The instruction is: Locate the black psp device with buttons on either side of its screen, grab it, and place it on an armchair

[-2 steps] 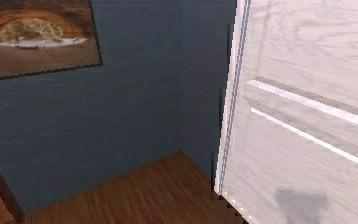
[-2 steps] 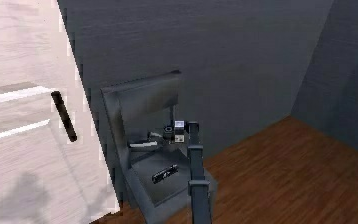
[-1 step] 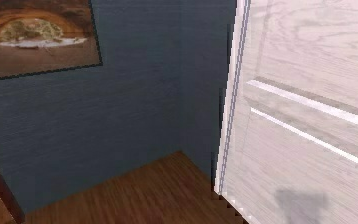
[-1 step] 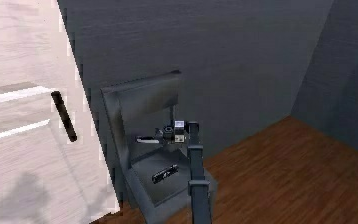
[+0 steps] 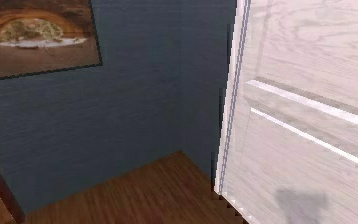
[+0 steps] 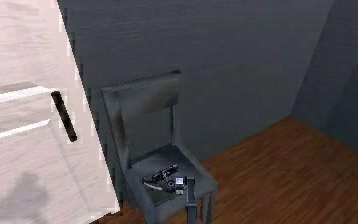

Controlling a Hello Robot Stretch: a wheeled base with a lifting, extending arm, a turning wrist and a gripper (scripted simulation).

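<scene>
A grey chair (image 6: 147, 108) with a tall back and a flat seat stands against the dark blue wall in the arm side view, just right of a white door. The arm (image 6: 193, 208) rises from the bottom edge over the chair's seat. At its far end sit the white marker squares and the gripper (image 6: 158, 181), whose dark body and fingers lie across the seat. Dark bits at the fingers blend with the gripper, so I cannot tell whether it holds anything.
A white panelled door (image 6: 27, 120) with a dark handle (image 6: 64, 115) stands at the arm side view's left, and the door (image 5: 307, 120) also shows on the forward view's right. Ahead are a blue wall corner (image 5: 147, 100), a framed picture (image 5: 42, 35) and wood floor (image 5: 137, 195).
</scene>
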